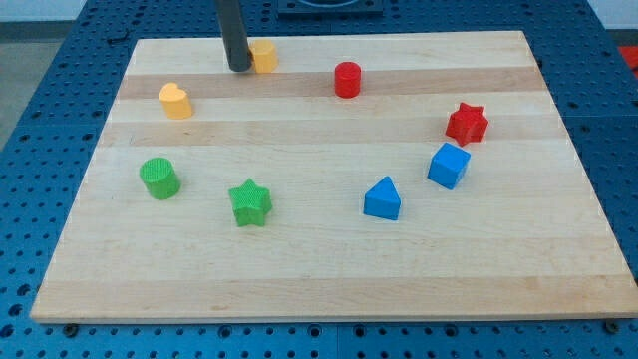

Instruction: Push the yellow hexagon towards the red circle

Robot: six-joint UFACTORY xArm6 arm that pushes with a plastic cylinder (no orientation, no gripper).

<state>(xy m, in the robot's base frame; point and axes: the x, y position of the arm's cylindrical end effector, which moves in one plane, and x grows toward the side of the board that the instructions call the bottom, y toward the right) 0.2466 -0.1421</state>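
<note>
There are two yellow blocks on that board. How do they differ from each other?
The yellow hexagon has flat sides; the yellow heart has a rounded, notched top. The hexagon sits near the view's top edge with my tip right against its left side; the heart stands alone, lower and further left. The hexagon lies closer to the red circle than the heart does. Both are yellow and of similar size.

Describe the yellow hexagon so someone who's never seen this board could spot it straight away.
Start at the wooden board and go to its top edge, left of centre. The yellow hexagon sits there, with my tip against its left side. The yellow heart lies lower left, with nothing touching it.
</note>
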